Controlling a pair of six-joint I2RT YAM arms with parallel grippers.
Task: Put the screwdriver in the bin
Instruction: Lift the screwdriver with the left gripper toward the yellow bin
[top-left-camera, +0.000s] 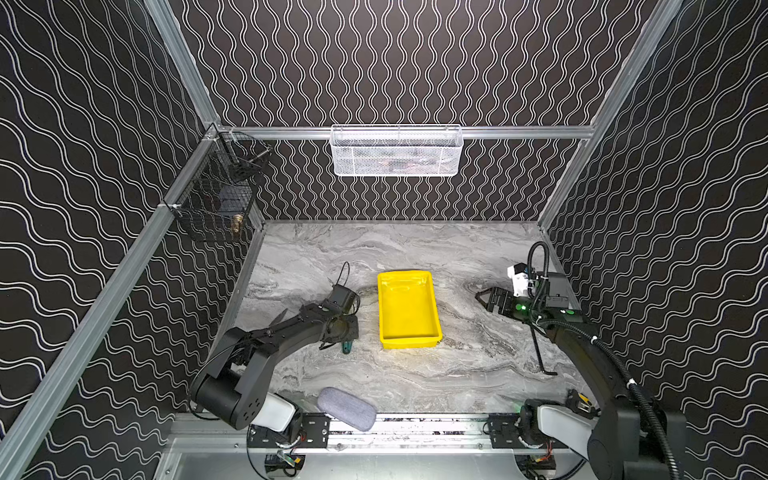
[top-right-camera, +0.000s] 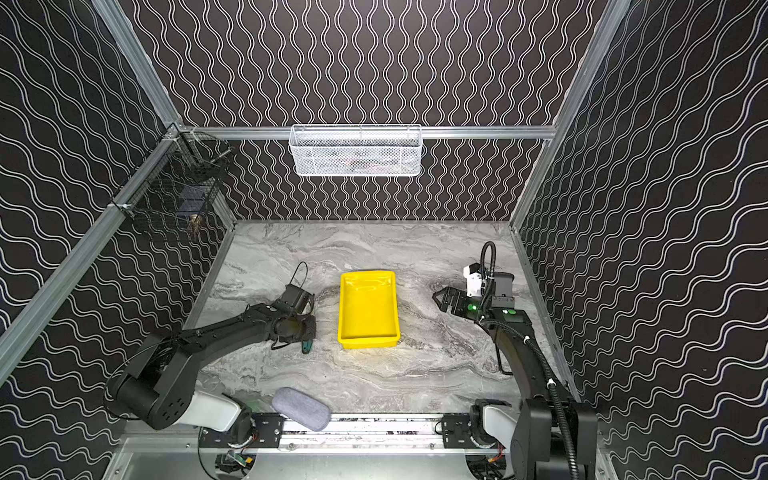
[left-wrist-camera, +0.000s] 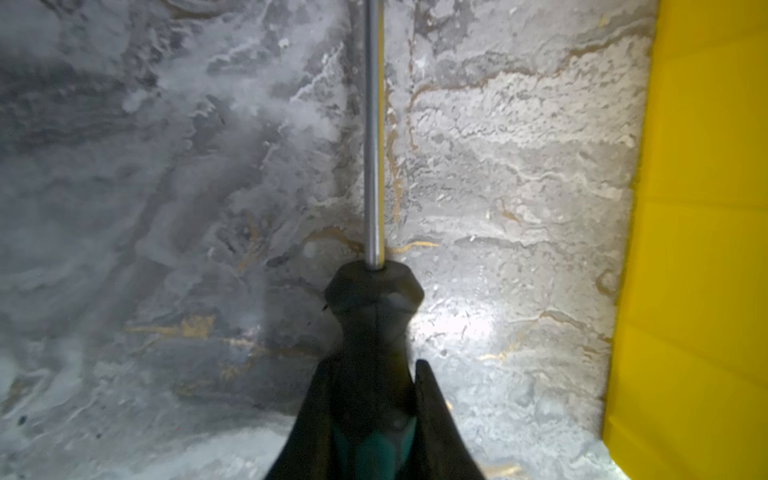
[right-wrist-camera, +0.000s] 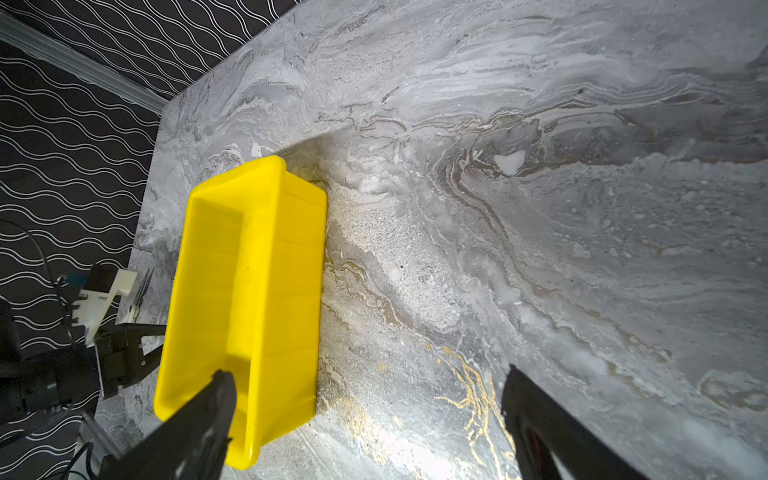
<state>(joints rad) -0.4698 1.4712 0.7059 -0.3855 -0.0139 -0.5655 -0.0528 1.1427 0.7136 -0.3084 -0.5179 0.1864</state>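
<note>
**Grasp made, transfer pending.** The left gripper (left-wrist-camera: 372, 374) has its fingers closed on the black-and-teal handle of the screwdriver (left-wrist-camera: 374, 299). In a top view the handle shows at 8 o'clock of the bin (top-left-camera: 409, 309), just beside it. Whether it is lifted or resting on the worktop (top-left-camera: 436, 374) cannot be told. The bin is empty: lift, carry over the rim and release remain. The right gripper (right-wrist-camera: 365, 374) stands at the bin's 3 o'clock, fingers open and empty. A hex key (top-left-camera: 540, 353) at 4 o'clock and a grey pouch (top-left-camera: 347, 408) at 7 o'clock lie off the path, so only the bin's low wall intervenes.
</note>
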